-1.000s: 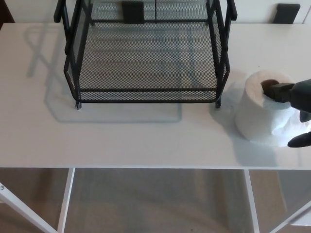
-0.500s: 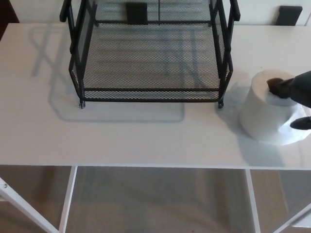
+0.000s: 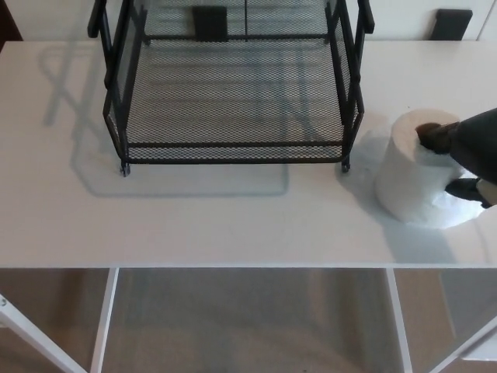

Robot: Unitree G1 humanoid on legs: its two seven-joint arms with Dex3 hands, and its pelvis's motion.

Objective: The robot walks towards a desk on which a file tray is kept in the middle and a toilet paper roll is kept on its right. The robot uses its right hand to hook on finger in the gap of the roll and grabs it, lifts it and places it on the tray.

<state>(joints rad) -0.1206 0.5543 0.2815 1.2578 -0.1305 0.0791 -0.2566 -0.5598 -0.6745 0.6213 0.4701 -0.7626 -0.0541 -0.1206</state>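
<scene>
White desk (image 3: 194, 225): plain tabletop under everything here.
Black file tray (image 3: 233, 151): wire mesh, standing mid-desk towards the far edge.
White toilet paper roll (image 3: 411, 175): upright on the desk just right of the tray's front right foot (near it, not touching), with a loose sheet spread at its right base.
Robot's right hand (image 3: 466, 151): enters from the right edge. One finger (image 3: 432, 138) is hooked into the roll's core and another digit presses its outer side, pinching the roll.

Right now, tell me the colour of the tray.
The tray is black wire mesh, seen best in the head view.
</scene>
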